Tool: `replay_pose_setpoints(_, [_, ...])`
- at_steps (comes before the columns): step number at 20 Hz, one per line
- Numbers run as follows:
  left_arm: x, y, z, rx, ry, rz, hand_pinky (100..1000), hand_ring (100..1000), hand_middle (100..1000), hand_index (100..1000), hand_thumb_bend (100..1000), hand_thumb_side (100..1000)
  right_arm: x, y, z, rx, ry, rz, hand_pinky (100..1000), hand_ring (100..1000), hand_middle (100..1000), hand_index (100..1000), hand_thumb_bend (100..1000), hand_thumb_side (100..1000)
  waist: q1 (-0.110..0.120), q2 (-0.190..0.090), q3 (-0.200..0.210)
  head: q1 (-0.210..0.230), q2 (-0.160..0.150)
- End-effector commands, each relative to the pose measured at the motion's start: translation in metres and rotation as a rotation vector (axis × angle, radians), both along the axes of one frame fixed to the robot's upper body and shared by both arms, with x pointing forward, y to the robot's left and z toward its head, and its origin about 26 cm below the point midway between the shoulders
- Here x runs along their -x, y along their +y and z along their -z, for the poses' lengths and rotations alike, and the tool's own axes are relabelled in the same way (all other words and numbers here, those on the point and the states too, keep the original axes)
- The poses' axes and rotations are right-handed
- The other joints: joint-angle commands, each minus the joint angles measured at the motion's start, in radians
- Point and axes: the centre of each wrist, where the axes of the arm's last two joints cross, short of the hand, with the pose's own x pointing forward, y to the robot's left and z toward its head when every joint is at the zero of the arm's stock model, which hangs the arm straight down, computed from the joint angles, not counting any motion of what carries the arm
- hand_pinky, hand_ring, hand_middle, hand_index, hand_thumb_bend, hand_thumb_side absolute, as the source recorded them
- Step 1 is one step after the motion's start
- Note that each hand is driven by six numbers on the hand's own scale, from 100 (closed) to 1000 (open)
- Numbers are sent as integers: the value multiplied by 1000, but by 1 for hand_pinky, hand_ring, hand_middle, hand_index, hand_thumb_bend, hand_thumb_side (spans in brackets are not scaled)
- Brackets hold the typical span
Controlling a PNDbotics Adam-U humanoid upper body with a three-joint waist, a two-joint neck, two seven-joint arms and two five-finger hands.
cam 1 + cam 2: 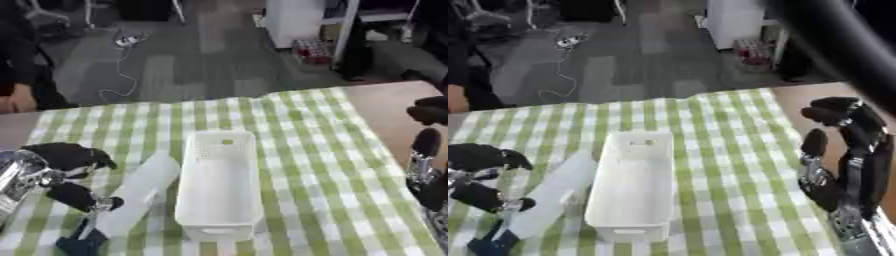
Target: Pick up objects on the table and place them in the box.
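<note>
So the thing to grab here is a pale, whitish bottle (140,192) lying on its side on the green checked tablecloth (306,150), just left of the white box (219,185) and pretty much touching its left wall. Its long axis runs diagonally: the wider end points up and to the right, toward the box's far-left corner, and the other end points down toward the near-left corner of the table, where it ends in something dark blue (a cap, I'd guess, but I can't really make it out).

The left hand (66,165) is right at the bottle's left side, clearly the nearer one. Its dark fingers are curled in toward the bottle, with one lower finger (79,196) reaching over the lower half of it. It doesn't have the bottle pinched; whether it's touching it at all, I can't tell from these views.

The right hand (846,160) is over at the table's right edge, well apart from everything, with fingers relaxed and holding nothing.

The box looks empty apart from a small yellowish spot on its far wall. My read is that the move is short: the bottle just needs lifting and shifting right, and turning so it lines up with the box's length.
</note>
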Motion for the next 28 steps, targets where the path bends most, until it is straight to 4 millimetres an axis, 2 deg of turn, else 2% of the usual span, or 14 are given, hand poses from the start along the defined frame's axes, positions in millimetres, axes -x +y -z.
replay_pose_setpoints(1, [-3, -2, -12, -20, -36, 17, 660, 847, 906, 954, 237, 1000, -1, -4, -11, 18, -70, -50, 322, 419, 555, 616, 100, 924, 2, -7, -4, 17, 8])
replay_pose_setpoints(2, [-2, -3, -12, -21, -37, 21, 661, 848, 908, 955, 248, 1000, -1, -4, -12, 18, -71, -53, 322, 419, 555, 616, 100, 924, 2, -7, -6, 17, 10])
replay_pose_setpoints(3, [-2, -4, -12, -21, -38, 27, 656, 844, 899, 947, 207, 1000, -2, -4, -12, 17, -72, -55, 322, 420, 555, 616, 100, 924, 3, -6, -7, 16, 12])
replay_pose_setpoints(11, [-2, -10, -15, -30, -45, 51, 653, 840, 879, 925, 112, 1000, -4, -4, -17, 17, -81, -73, 323, 420, 555, 616, 100, 924, 8, -4, -21, 19, 15])
replay_pose_setpoints(28, [0, -16, -16, -35, -50, 88, 652, 837, 861, 910, 100, 1000, -7, -3, -24, 14, -82, -106, 322, 419, 555, 616, 100, 924, 15, -3, -43, 31, 21])
